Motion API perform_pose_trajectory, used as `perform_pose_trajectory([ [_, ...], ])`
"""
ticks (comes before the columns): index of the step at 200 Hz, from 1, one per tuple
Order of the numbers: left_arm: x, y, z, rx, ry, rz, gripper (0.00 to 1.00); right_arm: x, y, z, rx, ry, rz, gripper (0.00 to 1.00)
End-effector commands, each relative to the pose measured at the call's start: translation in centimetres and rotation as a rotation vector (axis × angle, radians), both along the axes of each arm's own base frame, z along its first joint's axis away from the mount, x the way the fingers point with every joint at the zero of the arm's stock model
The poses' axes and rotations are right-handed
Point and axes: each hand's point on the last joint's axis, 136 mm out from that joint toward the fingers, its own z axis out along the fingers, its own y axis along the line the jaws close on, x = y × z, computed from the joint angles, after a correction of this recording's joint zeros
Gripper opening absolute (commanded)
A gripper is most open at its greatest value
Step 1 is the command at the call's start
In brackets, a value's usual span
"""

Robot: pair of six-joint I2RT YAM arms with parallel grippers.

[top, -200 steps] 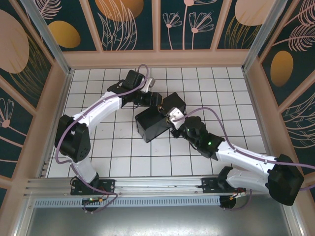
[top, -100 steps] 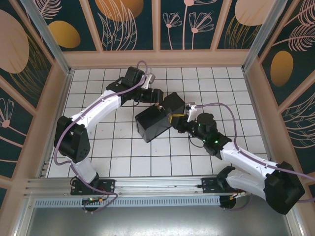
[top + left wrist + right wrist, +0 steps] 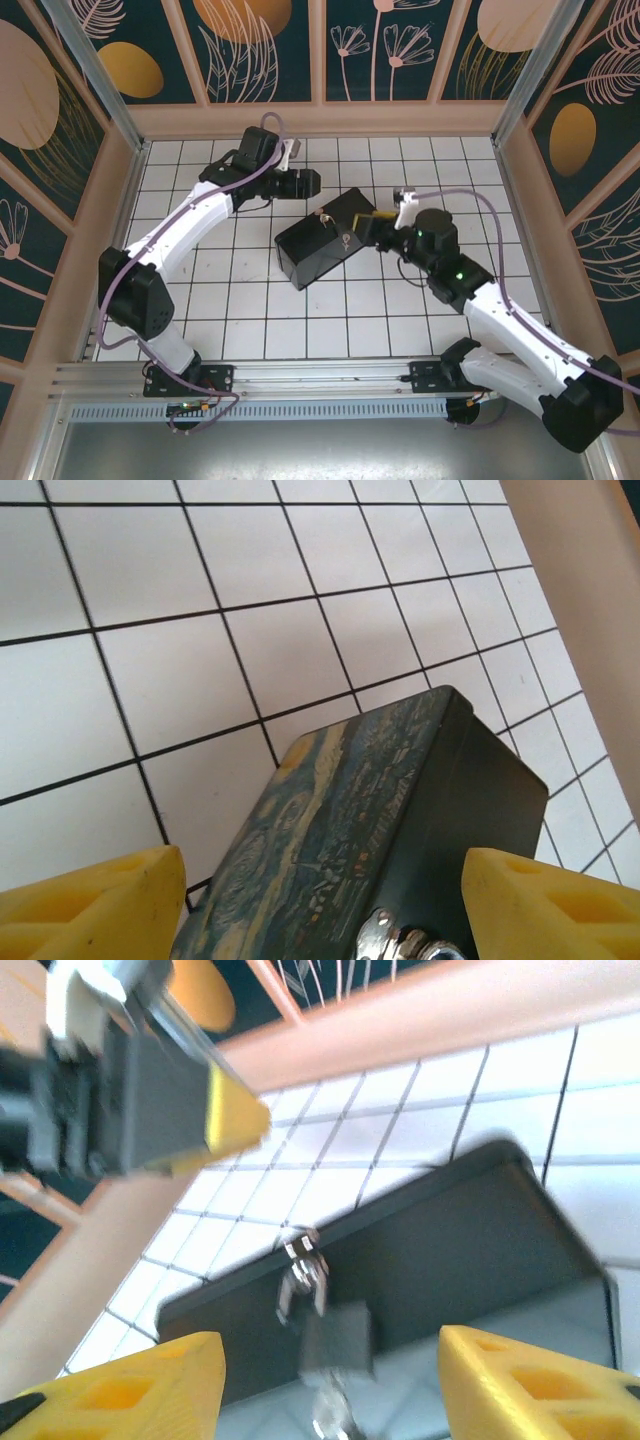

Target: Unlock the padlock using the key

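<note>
Right gripper point(image 3: 378, 226) had backed to three o'clock of the box point(image 3: 308, 252), jaws newly parted, empty. Left gripper point(image 3: 311, 183), at eleven o'clock, gaped empty. The key point(image 3: 331, 1422) hung below the padlock point(image 3: 337, 1338), whose release seemed unconfirmed.

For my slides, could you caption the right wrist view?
Open right gripper faces the padlock hanging on the dark box.

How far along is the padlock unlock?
Done: what looks like the key sits under the padlock, blurred. In hand: nothing; left tool and right tool are both open, off the lock. Left: padlock hangs on the box hasp; shackle release not confirmable.
</note>
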Motion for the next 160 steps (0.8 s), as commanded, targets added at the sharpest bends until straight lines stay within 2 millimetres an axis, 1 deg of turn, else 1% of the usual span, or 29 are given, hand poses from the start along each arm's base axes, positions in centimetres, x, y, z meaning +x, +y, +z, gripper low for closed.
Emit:
perform_pose_trajectory([
  [1, -0.9, 2.1, -1.3, 0.063, 0.017, 0.047, 0.76, 1.5, 1.1, -1.4, -0.208, 0.013, -0.001, 0.6],
  [14, -1.4, 2.8, -1.9, 0.075, 0.028, 0.064, 0.79, 1.8, 2.5, -2.2, -0.29, 0.049, 0.032, 0.58],
  [24, -1.6, 3.4, -2.4, 0.083, 0.038, 0.078, 0.79, 1.6, 3.5, -2.7, -0.342, 0.08, 0.064, 0.57],
  [53, -2.5, 4.5, -3.4, 0.096, 0.062, 0.092, 0.79, 1.4, 4.5, -3.7, -0.428, 0.153, 0.09, 0.57],
  [68, -3.1, 4.7, -4.1, 0.103, 0.078, 0.079, 0.79, 1.1, 4.3, -4.3, -0.479, 0.187, 0.085, 0.57],
  [88, -4.1, 4.3, -4.6, 0.08, 0.096, 0.039, 0.77, 0.5, 4.0, -4.8, -0.514, 0.225, 0.09, 0.57],
  [98, -4.6, 4.0, -4.6, 0.061, 0.1, 0.017, 0.77, 0.1, 3.9, -5.0, -0.523, 0.238, 0.099, 0.57],
  [107, -4.9, 3.9, -4.3, 0.048, 0.095, 0.008, 0.77, 0.1, 3.6, -5.3, -0.536, 0.247, 0.088, 0.58],
  [125, -5.3, 3.9, -4.0, 0.041, 0.089, -0.006, 0.77, -0.1, 3.7, -5.6, -0.545, 0.256, 0.098, 0.58],
  [142, -5.7, 3.6, -3.7, 0.027, 0.086, -0.028, 0.77, 0.1, 4.0, -6.0, -0.554, 0.26, 0.113, 0.58],
  [160, -6.0, 3.6, -3.9, 0.028, 0.095, -0.035, 0.76, 0.4, 4.0, -6.9, -0.597, 0.273, 0.111, 0.58],
])
